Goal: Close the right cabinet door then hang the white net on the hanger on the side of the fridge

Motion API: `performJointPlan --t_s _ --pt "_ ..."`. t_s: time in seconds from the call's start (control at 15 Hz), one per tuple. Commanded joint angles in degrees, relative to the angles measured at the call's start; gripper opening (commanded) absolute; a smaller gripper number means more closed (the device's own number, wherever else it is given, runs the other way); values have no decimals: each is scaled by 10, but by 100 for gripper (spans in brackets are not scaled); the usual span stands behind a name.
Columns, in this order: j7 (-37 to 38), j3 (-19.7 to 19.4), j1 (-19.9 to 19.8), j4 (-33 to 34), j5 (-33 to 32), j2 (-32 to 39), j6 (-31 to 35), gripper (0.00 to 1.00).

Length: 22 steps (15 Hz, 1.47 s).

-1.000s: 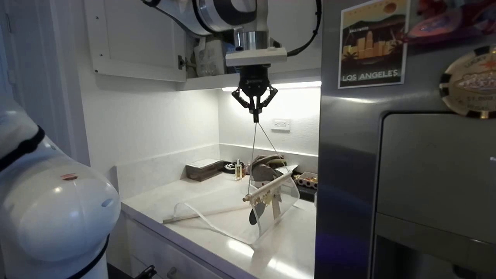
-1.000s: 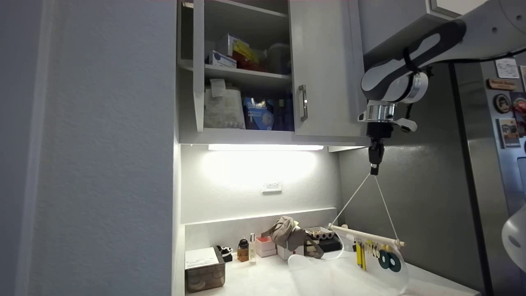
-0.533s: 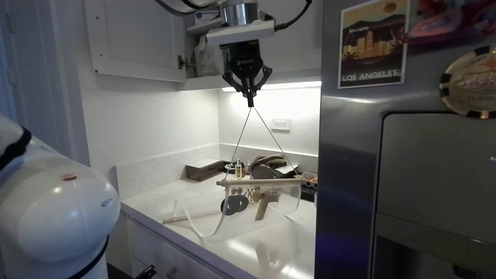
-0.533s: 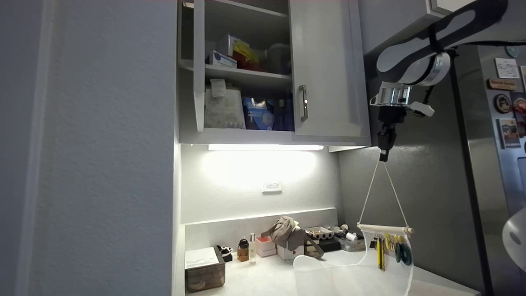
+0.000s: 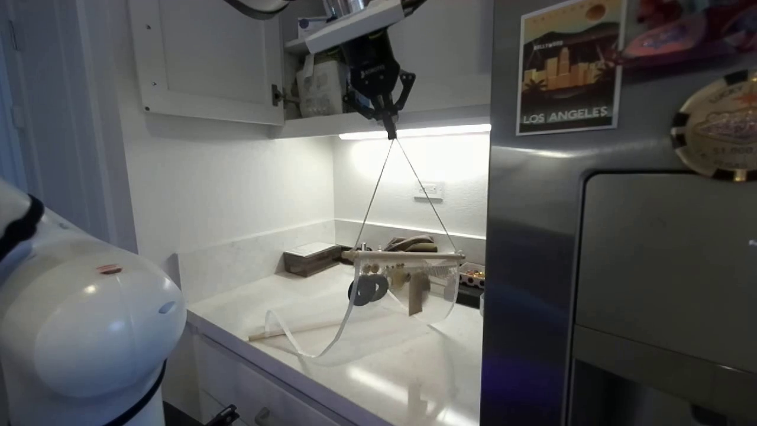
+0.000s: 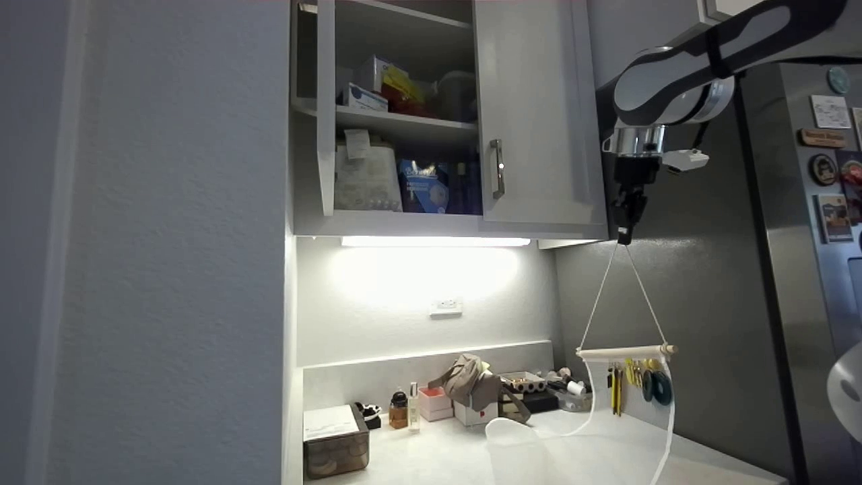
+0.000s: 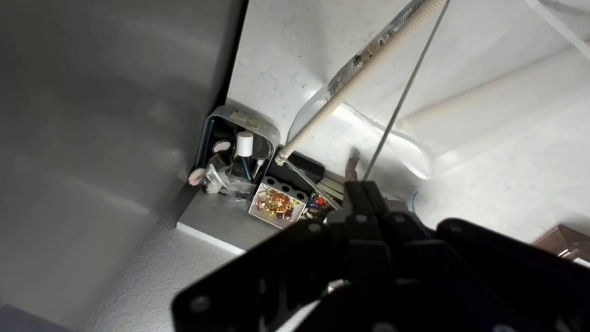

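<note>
1. A sheer white mesh net [image 5: 440,275] hangs beside the tall grey stainless-steel fridge [image 5: 535,236], apart from it, its lower end trailing onto the pale stone countertop [image 5: 236,302] next to the fridge.
2. Along the net's top runs a round pale wooden bar [image 6: 626,352], slung from a thin off-white cord [image 7: 405,91] that rises to a peak near the fridge's side.
3. Above the net, near the fridge's side, the black two-fingered metal gripper [image 5: 391,136] is clenched on that peak, so the net dangles from it.
4. Judging by looks, the net will be light, soft and prone to swing, its bar stiff. Cord peak or bar is the place to take hold; the mesh could snag, and its dark green ring-shaped earrings [image 6: 663,396] could shake loose.
5. High beside the fridge, the flat white right cabinet door [image 6: 532,114] is closed. The matching white left cabinet door [image 5: 216,65], farther from the fridge, stands open.
6. On the fridge's front, a rectangular printed card [image 5: 568,65] reads "HOLLYWOOD" and "LOS ANGELES"; near it, a round cream-and-black poker-chip magnet [image 5: 718,125] seems to say "LUCKY", though blur leaves that unsure.
</note>
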Motion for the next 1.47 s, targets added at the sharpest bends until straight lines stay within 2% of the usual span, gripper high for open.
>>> performJointPlan --t_s 0.0,0.53,1.4 --pt "39 15 8 35 -35 13 10 0" --pt "74 20 -1 103 -103 23 21 0" --pt "108 17 -22 210 -150 39 29 0"
